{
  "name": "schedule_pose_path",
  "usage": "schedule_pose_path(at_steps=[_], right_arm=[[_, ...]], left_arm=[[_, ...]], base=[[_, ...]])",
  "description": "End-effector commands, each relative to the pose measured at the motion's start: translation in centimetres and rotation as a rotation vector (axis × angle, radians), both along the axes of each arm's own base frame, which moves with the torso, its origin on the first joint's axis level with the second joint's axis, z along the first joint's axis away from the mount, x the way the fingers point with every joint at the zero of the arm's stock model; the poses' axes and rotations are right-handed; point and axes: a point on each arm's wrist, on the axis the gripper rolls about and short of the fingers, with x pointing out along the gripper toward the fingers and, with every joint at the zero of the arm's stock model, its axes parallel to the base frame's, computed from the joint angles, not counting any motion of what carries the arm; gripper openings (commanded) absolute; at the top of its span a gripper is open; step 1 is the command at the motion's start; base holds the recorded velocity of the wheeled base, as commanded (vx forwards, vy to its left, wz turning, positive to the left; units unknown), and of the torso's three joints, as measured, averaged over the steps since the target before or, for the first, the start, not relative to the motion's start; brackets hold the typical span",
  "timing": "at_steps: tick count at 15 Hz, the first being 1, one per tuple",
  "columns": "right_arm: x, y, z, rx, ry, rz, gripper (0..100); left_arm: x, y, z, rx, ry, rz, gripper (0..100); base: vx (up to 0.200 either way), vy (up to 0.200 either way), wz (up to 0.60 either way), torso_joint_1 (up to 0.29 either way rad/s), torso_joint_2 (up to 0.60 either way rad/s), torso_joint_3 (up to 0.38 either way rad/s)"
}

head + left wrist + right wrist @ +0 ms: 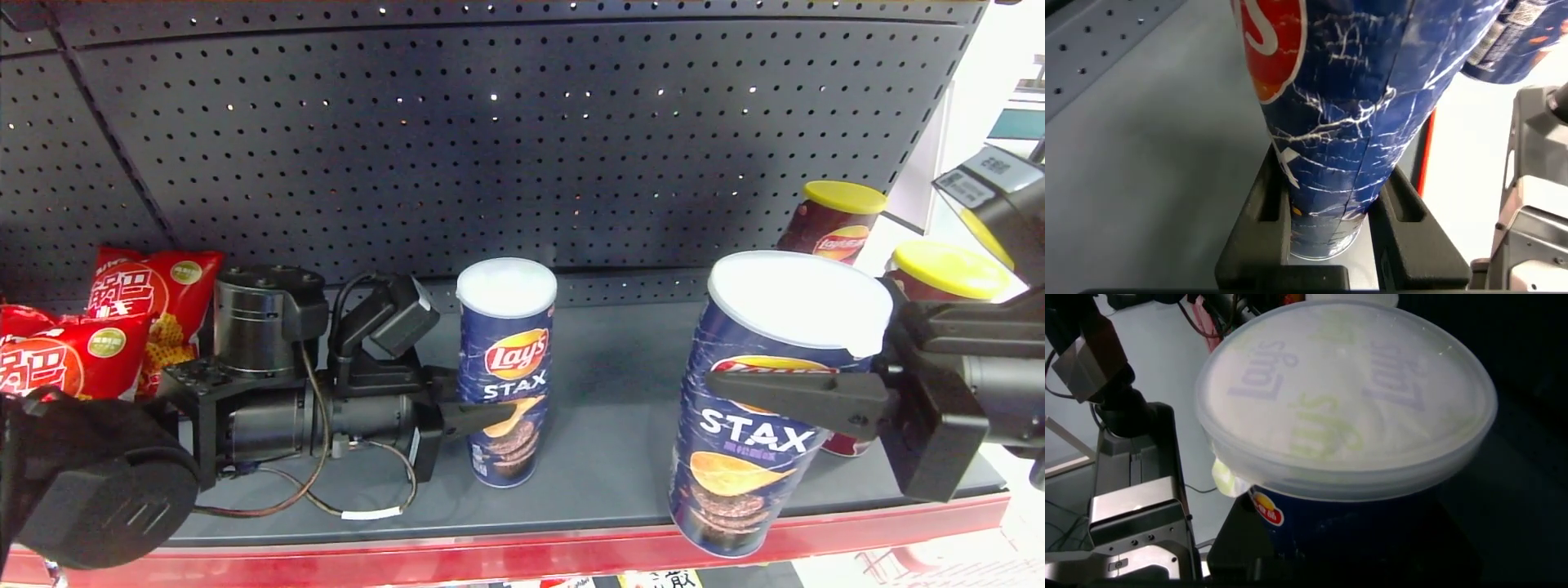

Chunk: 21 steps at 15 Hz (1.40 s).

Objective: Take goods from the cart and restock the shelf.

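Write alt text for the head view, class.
The left end effector grips a blue cylindrical chip can with white lid standing on the grey shelf; the right end effector holds a matching can tilted at its front edge.

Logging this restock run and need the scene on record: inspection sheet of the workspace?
Surface: grey shelf with a red front lip.
Job's things: left can upright mid-shelf; right can at the front lip, slightly tilted, cannot tell if it rests there; red cans with yellow lids at the back right.
Clutter: nothing seen.
Grippers: left gripper shut on left can; right gripper shut on right can.
Cables: left arm's wires sag onto the shelf.
Surroundings: pegboard behind; snack bags at the shelf's left end.
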Motion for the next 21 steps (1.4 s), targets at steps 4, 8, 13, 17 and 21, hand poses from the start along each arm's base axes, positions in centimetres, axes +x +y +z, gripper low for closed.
schedule_pose_path(at_steps=[4,8,13,17,21], right_arm=[[0.0,0.1,-0.1,-0.002,0.002,0.002,0],[-0.2,-0.1,-0.4,-0.007,0.010,0.002,0],[-0.4,-0.2,-0.3,-0.004,0.006,0.001,0],[-0.3,-0.2,-0.3,-0.004,0.006,0.002,0],[-0.4,-0.2,-0.2,-0.004,0.002,0.001,0]], left_arm=[[-1.4,0.5,-0.4,0.008,0.022,-0.008,0],[-1.5,0.6,-0.7,0.017,0.031,0.005,0],[-1.2,1.1,-0.9,0.024,0.040,0.031,100],[-1.2,1.5,-0.8,0.023,0.037,0.047,100],[-1.0,2.6,-0.9,0.031,0.035,0.105,100]], base=[[0.000,0.000,0.00,0.000,0.00,0.000],[0.000,0.000,0.00,0.000,0.00,0.000],[0.000,0.000,0.00,0.000,0.00,0.000],[0.000,0.000,0.00,0.000,0.00,0.000],[0.000,0.000,0.00,0.000,0.00,0.000]])
